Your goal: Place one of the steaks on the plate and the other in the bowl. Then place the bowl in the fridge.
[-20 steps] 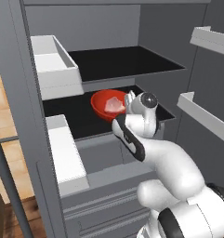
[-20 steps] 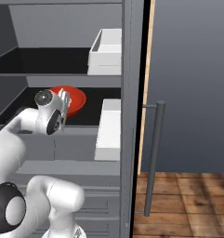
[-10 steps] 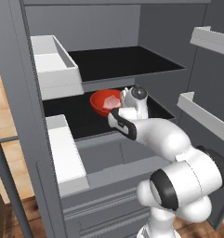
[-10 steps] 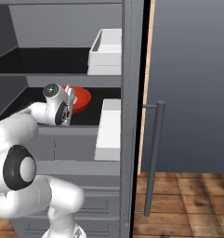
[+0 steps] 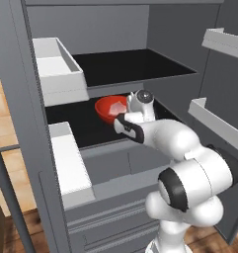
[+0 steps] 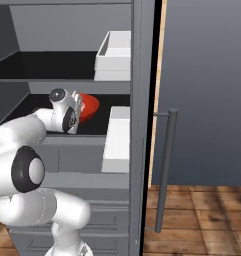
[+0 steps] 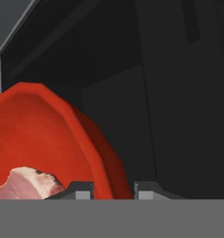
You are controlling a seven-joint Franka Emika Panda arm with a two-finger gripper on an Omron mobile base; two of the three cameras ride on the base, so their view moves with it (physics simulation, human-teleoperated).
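The red bowl [image 5: 108, 108] [image 6: 88, 106] is inside the open grey fridge [image 5: 20, 79], at the level of its dark middle shelf [image 5: 86, 131]. My gripper [image 7: 112, 189] is shut on the bowl's rim [image 7: 92, 153], one fingertip inside it and one outside. A pale pink raw steak [image 7: 29, 184] lies in the bowl. In the base views my white hand [image 5: 139, 102] [image 6: 65, 107] sits right against the bowl. Whether the bowl rests on the shelf or hangs just above it I cannot tell.
White bins [image 5: 57, 66] [image 5: 69, 162] hang on the fridge's left side, one by the upper shelf and one by the middle shelf. The upper dark shelf [image 5: 130, 66] is just above my hand. The door's long vertical handle [image 6: 164, 172] stands at the right.
My arm has stretched further into the fridge, carrying the bowl deeper over the middle shelf. The grip on the rim has stayed the same.
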